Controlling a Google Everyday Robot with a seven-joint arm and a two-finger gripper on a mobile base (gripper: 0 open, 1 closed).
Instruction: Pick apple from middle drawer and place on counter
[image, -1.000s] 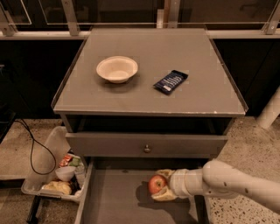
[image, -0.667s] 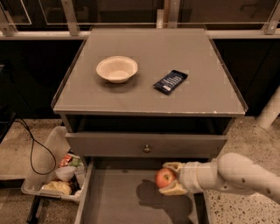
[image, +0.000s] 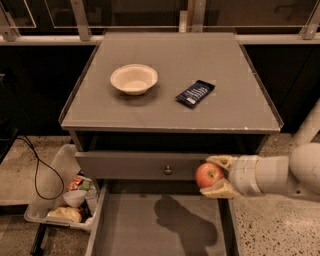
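Counter (image: 170, 107) sits above and behind, with bowl (image: 133, 79) left-centre and dark packet (image: 195, 93) to its right. Middle drawer (image: 135, 225) is pulled open below. Claw (image: 214, 176) is over the drawer's right side, level with the knobbed drawer front (image: 145, 167), and pinches the apple (image: 208, 174) top and bottom. The apple is lower than the counter rim, so it likely goes up, then away over the near edge.

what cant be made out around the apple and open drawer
Camera view: middle drawer, near end cut off by the bottom edge.
Camera view: apple, right side covered by the gripper shut on it over the drawer.
Camera view: print on the dark packet on the counter, too small.
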